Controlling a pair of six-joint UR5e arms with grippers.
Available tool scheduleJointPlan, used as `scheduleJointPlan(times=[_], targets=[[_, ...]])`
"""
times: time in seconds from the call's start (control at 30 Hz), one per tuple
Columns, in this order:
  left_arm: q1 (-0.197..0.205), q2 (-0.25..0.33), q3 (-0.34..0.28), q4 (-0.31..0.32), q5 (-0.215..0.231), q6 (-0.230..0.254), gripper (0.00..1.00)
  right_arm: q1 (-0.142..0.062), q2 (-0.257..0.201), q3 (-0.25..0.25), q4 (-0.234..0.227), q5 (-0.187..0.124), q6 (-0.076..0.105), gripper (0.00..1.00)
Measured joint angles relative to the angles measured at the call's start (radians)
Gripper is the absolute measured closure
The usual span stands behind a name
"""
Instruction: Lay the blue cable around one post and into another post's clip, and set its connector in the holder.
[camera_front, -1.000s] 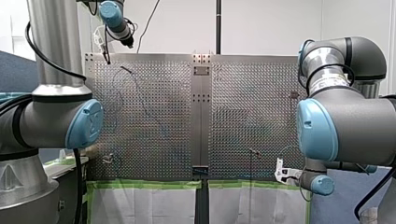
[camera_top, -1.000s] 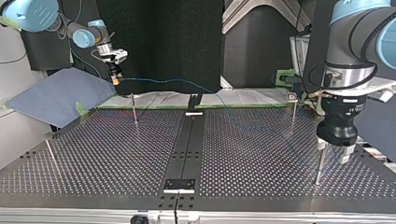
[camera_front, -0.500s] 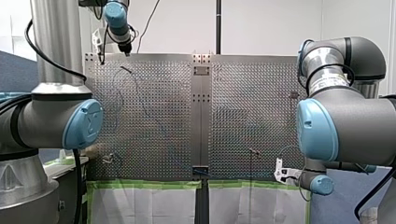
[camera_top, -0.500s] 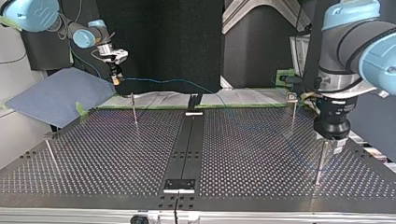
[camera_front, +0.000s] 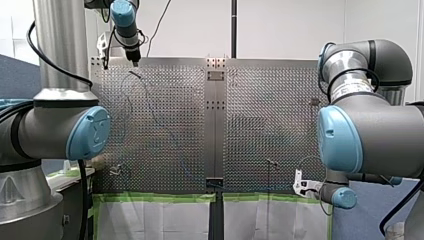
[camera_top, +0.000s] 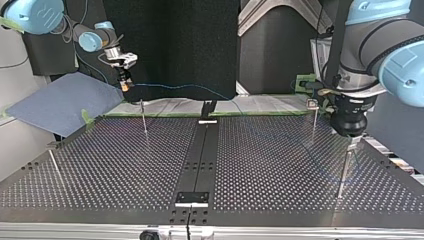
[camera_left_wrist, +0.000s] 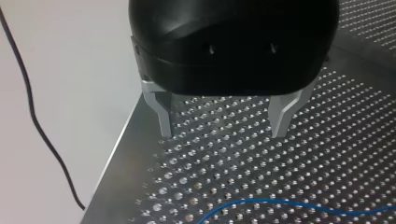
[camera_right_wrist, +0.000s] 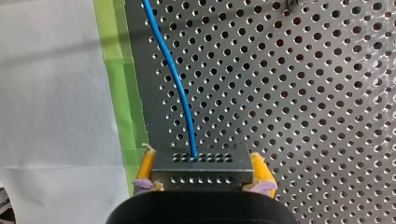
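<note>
R gripper (camera_right_wrist: 203, 183) clamped on connector (camera_right_wrist: 201, 165), blue cable (camera_right_wrist: 175, 79) attached, L gripper (camera_left_wrist: 222, 134) released

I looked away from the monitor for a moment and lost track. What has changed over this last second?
My left hand has turned about its wrist. It is open and holds nothing. My right hand stays shut on the connector at the same spot, and the blue cable lies as before.
</note>
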Motion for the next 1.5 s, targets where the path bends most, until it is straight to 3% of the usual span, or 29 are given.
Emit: scheduleJointPlan(times=[0.43, 0.87, 1.07, 1.5], targets=[[-0.005, 0.0, 0.0, -0.112, -0.015, -0.011, 0.0, 0.0, 0.0, 0.0, 0.001, 0.0, -0.001, 1.0], [-0.009, 0.011, 0.0, -0.226, -0.12, -0.015, 0.0, 0.005, 0.0, -0.001, 0.003, 0.0, -0.003, 1.0], [-0.009, 0.018, 0.0, -0.284, -0.136, -0.015, 0.0, 0.006, 0.0, 0.0, 0.003, 0.0, -0.003, 1.0], [-0.01, 0.023, 0.0, -0.304, -0.137, -0.016, 0.0, 0.008, 0.0, 0.0, 0.003, -0.002, -0.003, 1.0]])
